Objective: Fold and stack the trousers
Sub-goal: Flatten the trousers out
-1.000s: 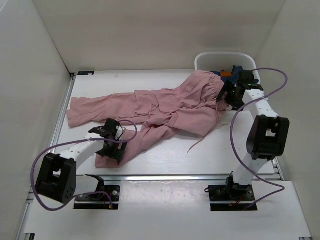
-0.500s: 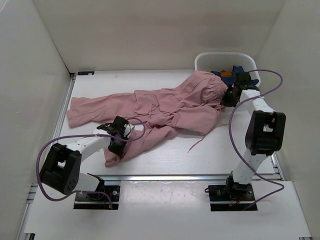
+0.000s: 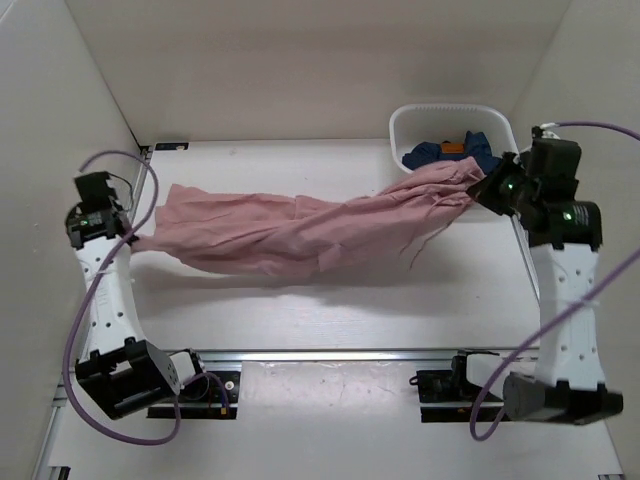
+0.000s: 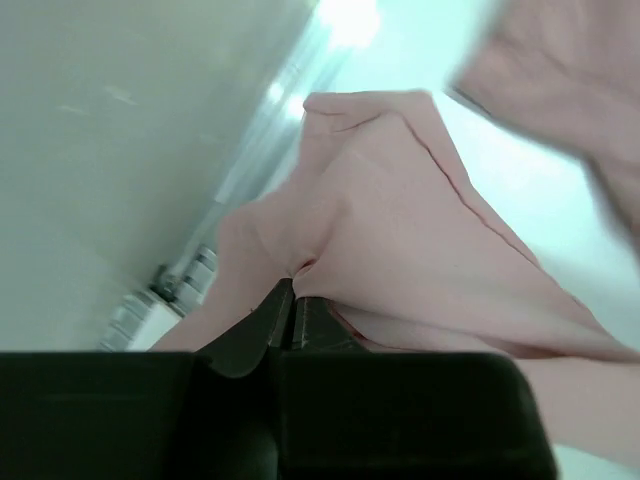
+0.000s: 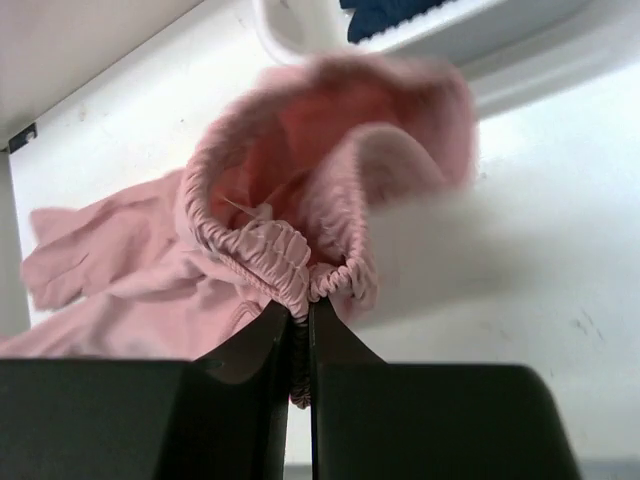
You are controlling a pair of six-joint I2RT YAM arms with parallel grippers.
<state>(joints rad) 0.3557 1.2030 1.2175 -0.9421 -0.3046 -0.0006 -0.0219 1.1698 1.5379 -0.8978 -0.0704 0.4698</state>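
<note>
The dusty-pink trousers [image 3: 300, 225] were strung across the table [image 3: 350, 300] from 9 o'clock to 2 o'clock in the overhead view, gripped at both ends and pulled into a long, sagging band. Whether the lowest folds in the middle touched the table could not be told.

The left claw [image 3: 128, 238] stood at 9 o'clock, close to the side wall. Its wrist view showed the jaws pressed nearly together [image 4: 293, 300] with a pinch of pink leg fabric [image 4: 400, 220] caught between the tips. The rest of the cloth ran away from that claw toward 3 o'clock in the wrist view.

The right claw [image 3: 485, 190] was at 2 o'clock, just beside the near rim of the white basket [image 3: 400, 125]. Its jaws were narrow too [image 5: 300, 315], clamped on the gathered elastic waistband [image 5: 285, 255]. The open waist stood directly above the fingertips at 12 o'clock in that view, and the legs trailed off toward 9 o'clock.

A thin drawstring [image 3: 430, 233] hung loose from the waist end toward 6 o'clock. Inside the basket, at 1 o'clock on the table, lay a dark blue garment [image 3: 430, 153] with an orange tag [image 3: 452, 148], apart from the trousers' waist.
</note>
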